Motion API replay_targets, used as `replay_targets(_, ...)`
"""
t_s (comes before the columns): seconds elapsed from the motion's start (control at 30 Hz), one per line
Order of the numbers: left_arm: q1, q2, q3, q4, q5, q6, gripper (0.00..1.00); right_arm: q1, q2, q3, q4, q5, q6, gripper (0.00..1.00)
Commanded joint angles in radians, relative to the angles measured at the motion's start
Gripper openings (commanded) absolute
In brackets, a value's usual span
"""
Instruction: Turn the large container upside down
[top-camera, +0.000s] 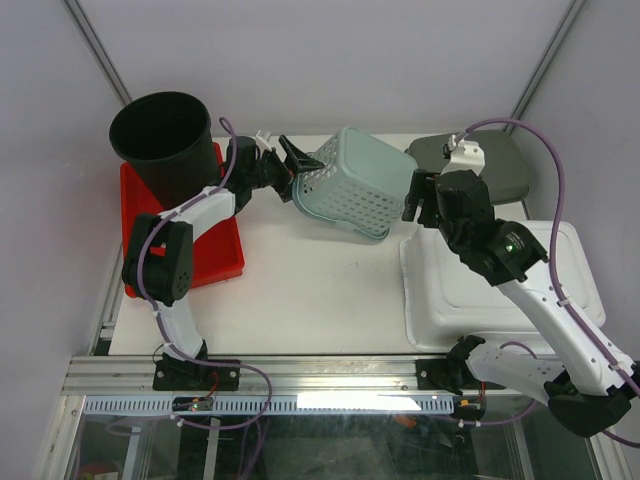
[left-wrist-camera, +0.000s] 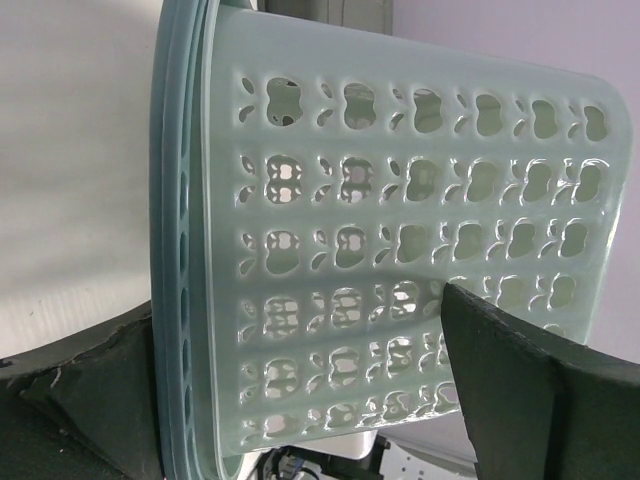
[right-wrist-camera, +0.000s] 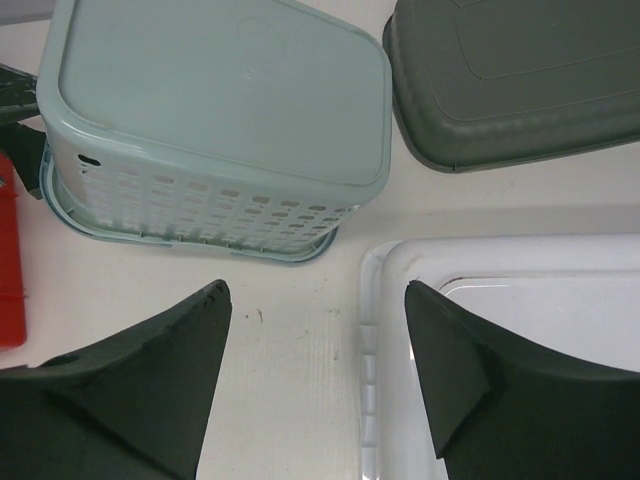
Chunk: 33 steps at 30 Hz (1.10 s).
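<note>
Risk, right gripper (right-wrist-camera: 312, 292): fingers spread wide, holding nothing, hovering over the far-left corner of the white tub (top-camera: 450, 290). A bare push from here prob. skids the basket (top-camera: 355, 185) along the table (top-camera: 300, 290) instead of rolling it.
Risk, left gripper (top-camera: 296, 170): well left of the white tub, jaws wide w/ the basket's rim between them, not clamped as far as I can see. Contact looks loose, so the rim could slip off a finger and the basket rock back onto its side.
Risk, neighbours: grey tub (top-camera: 510, 165) sits just beyond the white tub, near the basket's base end. A hard shove rightward could knock it. Black bucket (top-camera: 165, 140) on red tray (top-camera: 225, 255), far left of the white tub, looks out of harm's way.
Basket, where: on the table, just left of and beyond the white tub.
Basket, look: pale green, perforated walls, smooth solid base, darker rim. Base is turned up and toward the white tub – one long rim edge is on the table, the end at the left gripper raised. Tilted, not flat – I judge it mostly turned.
</note>
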Motion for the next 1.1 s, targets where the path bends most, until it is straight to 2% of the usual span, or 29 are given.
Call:
replay_targets(0.0,0.001,-0.08,-0.049,-0.218,-0.116,0.215,0.99,-0.003,0.007,0.003,0.07,-0.028,0.007,0.74)
replay_targets(0.13,0.002,-0.118,-0.05,-0.277,-0.164,0.265,0.99,-0.002,0.013,-0.005,0.08,-0.051,0.016,0.74)
replay_targets(0.33,0.002,-0.14,-0.043,-0.26,-0.112,0.27,0.99,-0.003,0.028,-0.003,0.095,-0.101,0.022,0.75)
replay_targets(0.5,0.001,-0.15,-0.044,-0.256,-0.087,0.269,0.99,-0.002,0.079,0.019,0.171,-0.296,0.05,0.76)
replay_targets(0.6,-0.003,-0.155,-0.051,-0.251,-0.076,0.269,0.99,0.011,0.15,0.065,0.217,-0.356,0.081,0.75)
replay_targets(0.83,-0.023,-0.164,-0.054,-0.251,-0.067,0.271,0.99,0.061,0.381,0.283,0.182,-0.173,0.136,0.77)
replay_targets(1.07,-0.031,-0.18,-0.056,-0.251,-0.059,0.272,0.99,0.083,0.496,0.396,0.202,-0.12,0.143,0.75)
